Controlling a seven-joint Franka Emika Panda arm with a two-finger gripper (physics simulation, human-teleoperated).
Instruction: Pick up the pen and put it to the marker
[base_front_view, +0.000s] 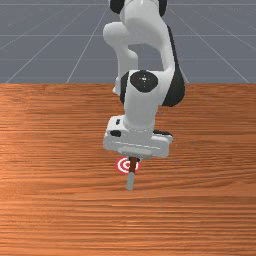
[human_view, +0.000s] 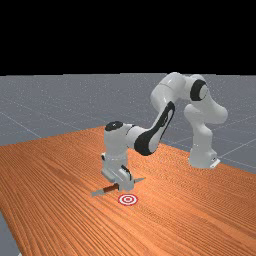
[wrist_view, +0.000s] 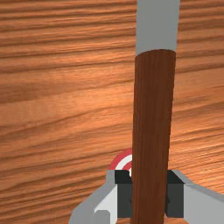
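Pen (wrist_view: 152, 131): long straight rod, brown wood-look barrel with fine streaks running along it, then a smooth pale grey section past a crisp curved edge. In the far view you see it left of the frame's middle, below centre, slanting from a blunt grey end at its lower left to a thin tapered grey end at its upper right. Your gripper (human_view: 126, 187) holds it by the brown barrel; in the wrist view the dark, square-faced pads (wrist_view: 124, 200) press it from both sides, set apart by just its thickness. The pen is raised over the table (base_front_view: 200, 210), near the marker (human_view: 128, 200), a flat round of red and white rings. In the front view the marker sits just below the middle of the frame, the barrel crossing in front of its right part, the visible grey end pointing down. Your arm (base_front_view: 142, 112) is smooth, rounded, white, with glossy black sections; it comes down from the front view's top centre. Surface: orange-brown wood, darker wavy grain running side to side across the lower part of the front view, a soft sheen on it. Room: grey floor (human_view: 30, 107) with thin pale lines behind the table, plain black across the top of the far view.
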